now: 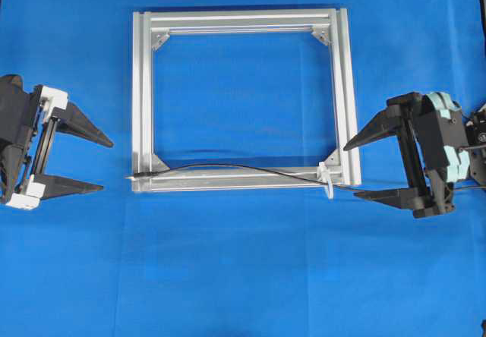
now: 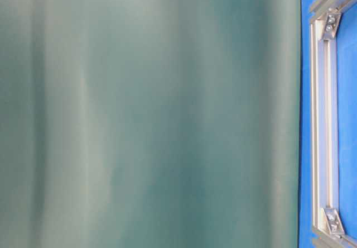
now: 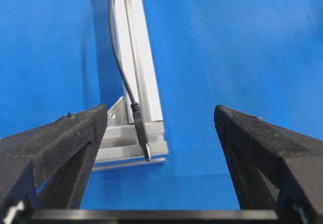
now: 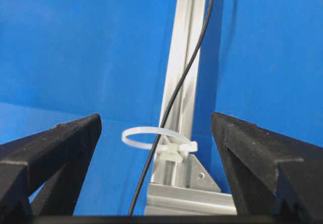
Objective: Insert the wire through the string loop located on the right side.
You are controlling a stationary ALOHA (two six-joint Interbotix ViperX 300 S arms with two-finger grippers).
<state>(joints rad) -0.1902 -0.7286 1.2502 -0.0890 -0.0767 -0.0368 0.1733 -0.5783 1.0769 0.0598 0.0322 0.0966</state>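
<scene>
The thin black wire (image 1: 228,166) lies along the near bar of the silver frame (image 1: 243,18). Its plug (image 1: 130,177) rests on the near-left corner, silvery tip pointing left. In the left wrist view the plug (image 3: 141,133) lies on the frame corner ahead of my left gripper (image 3: 160,108), which is open, empty and well short of it. The white string loop (image 4: 151,133) stands on the near-right corner, and the wire (image 4: 174,98) passes through it. My right gripper (image 4: 156,116) is open and empty, just right of the loop (image 1: 326,179). In the overhead view the left gripper (image 1: 106,165) and right gripper (image 1: 351,171) flank the frame.
A blue cloth (image 1: 243,276) covers the table. Triangular brackets (image 1: 159,39) sit in the frame's corners. The table-level view is mostly blocked by a blurred grey-green surface (image 2: 150,114), with only a frame bar (image 2: 323,119) showing at its right edge.
</scene>
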